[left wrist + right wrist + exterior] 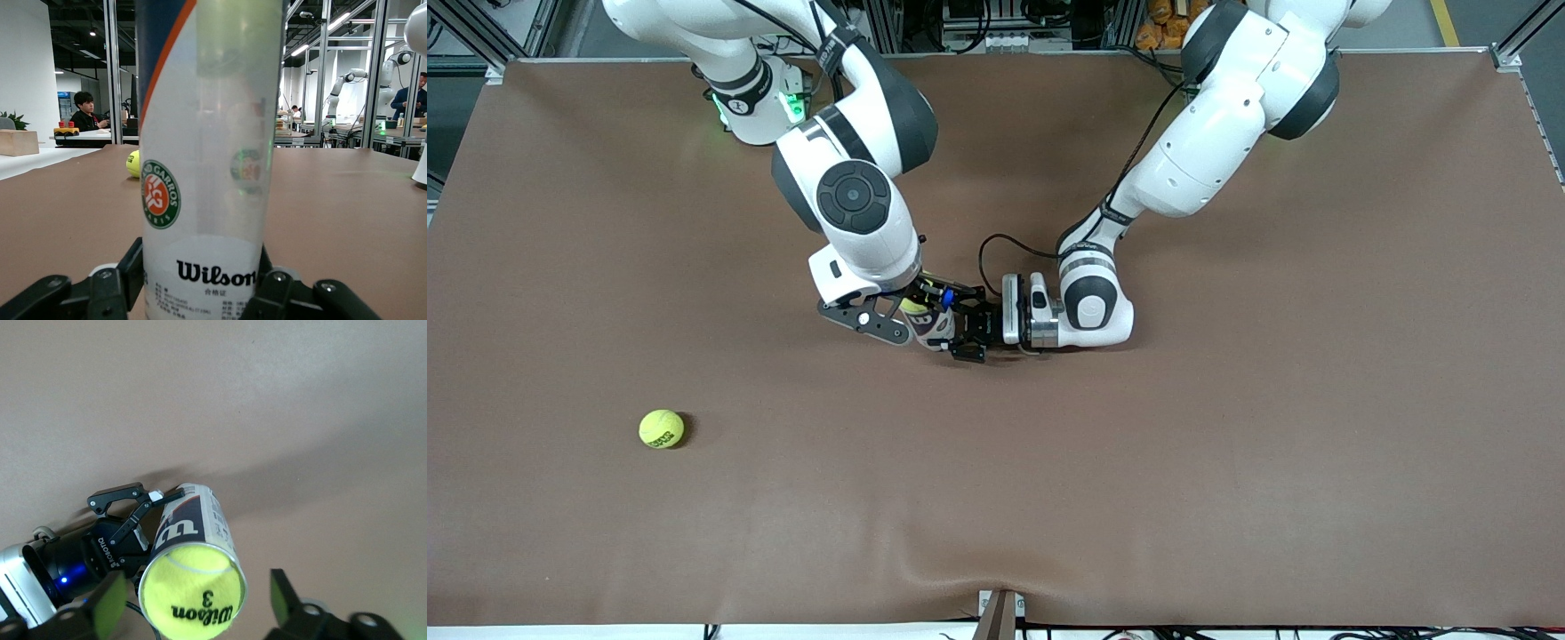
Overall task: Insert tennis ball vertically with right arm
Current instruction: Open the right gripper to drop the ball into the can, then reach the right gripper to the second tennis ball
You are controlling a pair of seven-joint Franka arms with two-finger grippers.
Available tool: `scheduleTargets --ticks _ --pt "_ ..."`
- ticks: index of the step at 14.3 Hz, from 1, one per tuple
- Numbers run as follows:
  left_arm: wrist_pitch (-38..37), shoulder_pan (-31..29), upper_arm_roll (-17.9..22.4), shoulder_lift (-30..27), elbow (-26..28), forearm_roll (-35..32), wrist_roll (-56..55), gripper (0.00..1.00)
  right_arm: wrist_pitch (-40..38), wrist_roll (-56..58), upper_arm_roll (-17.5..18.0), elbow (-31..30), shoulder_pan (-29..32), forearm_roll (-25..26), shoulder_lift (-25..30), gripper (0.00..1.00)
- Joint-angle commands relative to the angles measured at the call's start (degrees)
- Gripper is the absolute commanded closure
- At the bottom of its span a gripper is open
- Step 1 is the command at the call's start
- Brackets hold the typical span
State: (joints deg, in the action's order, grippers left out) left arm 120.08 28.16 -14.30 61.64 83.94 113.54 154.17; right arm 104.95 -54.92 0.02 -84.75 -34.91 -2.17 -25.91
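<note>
A clear Wilson ball tube [210, 167] stands upright near the middle of the table, and my left gripper [200, 293] is shut on its lower part. In the right wrist view a yellow tennis ball [193, 597] marked Wilson 3 sits in the tube's open mouth [200, 520]. My right gripper [197, 600] hangs directly over the tube, open, with its fingers [110, 603] apart on either side of the ball and not touching it. From the front, the right arm's wrist covers most of the tube [927, 327]; only a sliver of the ball [913, 306] shows beside the left gripper [969, 333].
A second tennis ball [661, 428] lies loose on the brown table cover [1227, 462], nearer the front camera and toward the right arm's end; it also shows past the tube as a yellow ball [133, 163]. The left arm's cable loops beside its wrist [1089, 311].
</note>
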Motion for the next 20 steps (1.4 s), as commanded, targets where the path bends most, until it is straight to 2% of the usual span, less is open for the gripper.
scheduleTargets --ticks 1,4,7,11,16,17,20 --pt "0.94 0.58 0.33 1.55 -0.97 1.77 2.54 0.34 -0.89 0.60 -0.28 1.34 0.19 0.42 -0.20 0.00" --pt "0.94 0.49 0.33 1.55 -0.88 1.77 2.63 0.34 -0.97 0.78 -0.28 1.34 0.98 0.33 0.24 0.00" --pt "0.94 0.49 0.33 1.81 -0.97 1.77 2.63 0.35 -3.51 1.65 -0.28 1.26 4.23 0.24 1.64 0.00" --pt "0.94 0.49 0.33 1.90 -0.97 1.77 2.72 0.35 -8.87 12.01 -0.37 1.17 12.48 0.33 3.67 0.00" --pt "0.94 0.58 0.33 1.90 -0.97 1.77 2.63 0.35 -9.50 29.23 -0.37 1.34 24.61 0.50 3.23 0.00" --pt "0.94 0.49 0.33 1.90 -0.97 1.77 2.63 0.35 -9.32 32.47 -0.46 1.26 26.11 1.03 2.79 0.00" --pt "0.94 0.57 0.33 1.99 -0.97 1.77 2.63 0.35 -8.71 41.71 -0.37 1.52 30.86 6.73 -1.06 0.00"
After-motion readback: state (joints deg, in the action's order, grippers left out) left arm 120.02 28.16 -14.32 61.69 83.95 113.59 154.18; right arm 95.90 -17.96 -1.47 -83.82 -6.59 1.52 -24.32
